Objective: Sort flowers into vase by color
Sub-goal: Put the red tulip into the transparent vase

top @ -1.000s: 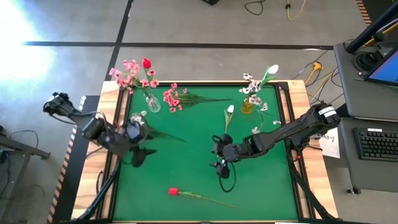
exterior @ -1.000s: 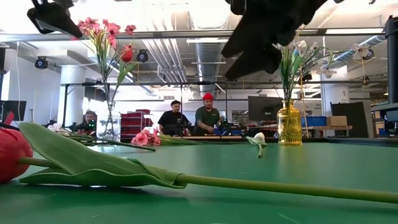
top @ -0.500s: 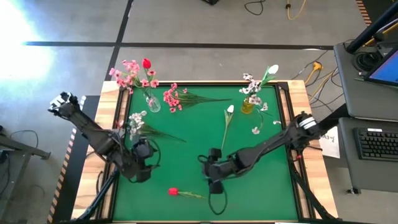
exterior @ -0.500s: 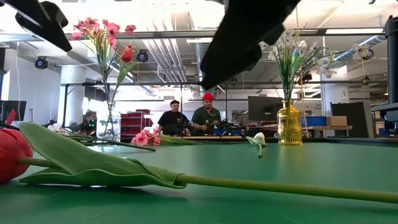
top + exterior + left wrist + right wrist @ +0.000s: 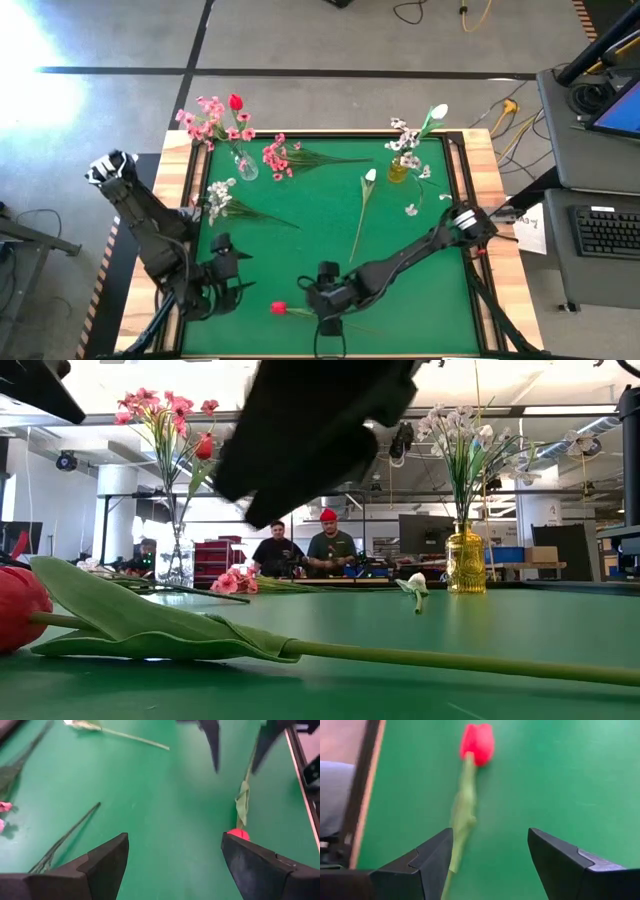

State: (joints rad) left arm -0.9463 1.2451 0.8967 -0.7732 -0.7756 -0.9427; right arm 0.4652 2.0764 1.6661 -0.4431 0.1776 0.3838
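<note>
Your right tool (image 5: pixel 322 303) hangs over the near edge of the table (image 5: pixel 420 290), fingers spread apart and empty, with the red flower (image 5: pixel 279 308) lying flat just beside it. The right wrist view shows the bud (image 5: pixel 477 742) ahead and the stem (image 5: pixel 462 805) running back toward the inner edge of one finger, not centred between the two. Shift sideways until the stem sits midway in the gap, then come down and close on the stem behind the leaf (never on the bud, which would likely crush or slip).

Your left tool (image 5: pixel 228 283) waits near the table's left side, fingers also apart, holding nothing; keep it clear of the approach.

The destination, by my judgement, is the clear vase (image 5: pixel 245 167) carrying the pink and red flowers.
</note>
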